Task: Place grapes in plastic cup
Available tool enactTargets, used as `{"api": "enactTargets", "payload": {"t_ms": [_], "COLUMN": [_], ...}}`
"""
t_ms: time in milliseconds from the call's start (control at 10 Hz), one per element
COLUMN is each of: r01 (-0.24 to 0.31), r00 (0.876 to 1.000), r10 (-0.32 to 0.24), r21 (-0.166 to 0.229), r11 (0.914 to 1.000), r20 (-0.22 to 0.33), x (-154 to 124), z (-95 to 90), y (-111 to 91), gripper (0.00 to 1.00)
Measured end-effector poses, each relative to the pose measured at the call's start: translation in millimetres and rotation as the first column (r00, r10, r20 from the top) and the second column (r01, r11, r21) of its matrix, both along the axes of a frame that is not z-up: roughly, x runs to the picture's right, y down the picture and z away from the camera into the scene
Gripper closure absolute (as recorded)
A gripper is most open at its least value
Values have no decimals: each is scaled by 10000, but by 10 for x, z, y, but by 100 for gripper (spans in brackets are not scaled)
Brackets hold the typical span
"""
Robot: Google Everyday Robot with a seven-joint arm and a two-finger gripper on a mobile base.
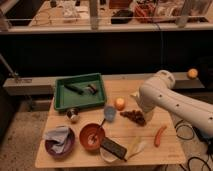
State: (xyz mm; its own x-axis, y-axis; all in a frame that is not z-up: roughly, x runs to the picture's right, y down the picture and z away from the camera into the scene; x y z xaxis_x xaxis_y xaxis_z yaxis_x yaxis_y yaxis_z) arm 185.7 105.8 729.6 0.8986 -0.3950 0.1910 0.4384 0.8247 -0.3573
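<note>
The grapes (131,115), a dark reddish bunch, lie on the wooden table (165,155) near its middle. The light-blue plastic cup (109,113) stands upright just left of them, apart from them. My white arm (167,102) reaches in from the right. Its gripper (139,111) is at the arm's lower left end, right over the right end of the grapes and mostly hidden by the arm.
An orange fruit (120,103) sits behind the cup. A red sausage-shaped item (160,135) lies at the right. A reddish-brown bowl (92,136), a purple bowl with a cloth (59,140) and a dark block (114,148) stand in front. A green tray (79,91) is at the back left.
</note>
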Motion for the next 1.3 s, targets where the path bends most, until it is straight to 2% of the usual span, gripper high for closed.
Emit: {"api": "enactTargets", "payload": {"t_ms": [600, 1300], "r01": [-112, -292], "r00": [9999, 9995], "r10": [113, 299], "r21": [-148, -531], "r11": [9998, 9982], "r20": [94, 136], "x": [-47, -112], "z": [215, 497], "y": [49, 113], "gripper": [20, 20]}}
